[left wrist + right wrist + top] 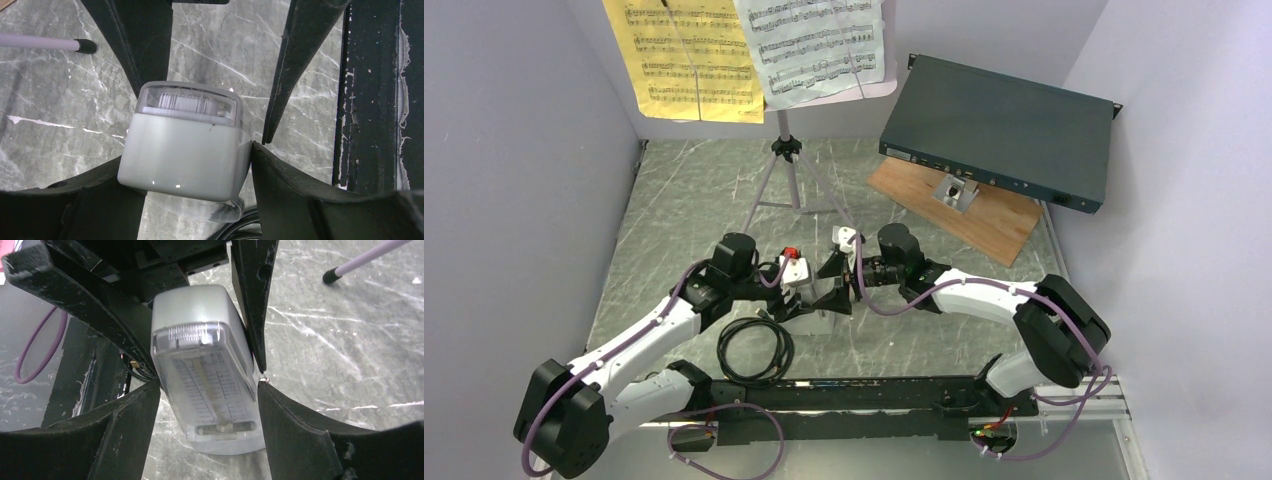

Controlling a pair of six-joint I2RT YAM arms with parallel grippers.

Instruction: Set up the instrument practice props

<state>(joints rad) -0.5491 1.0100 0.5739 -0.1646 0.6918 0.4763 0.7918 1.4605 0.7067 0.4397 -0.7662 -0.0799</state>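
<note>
The left end effector is clamped on the white metronome. The right end effector straddles it too, but I cannot tell whether it grips.

Pale lilac-grey walls around a grey marble-patterned tabletop with white veins.
</note>
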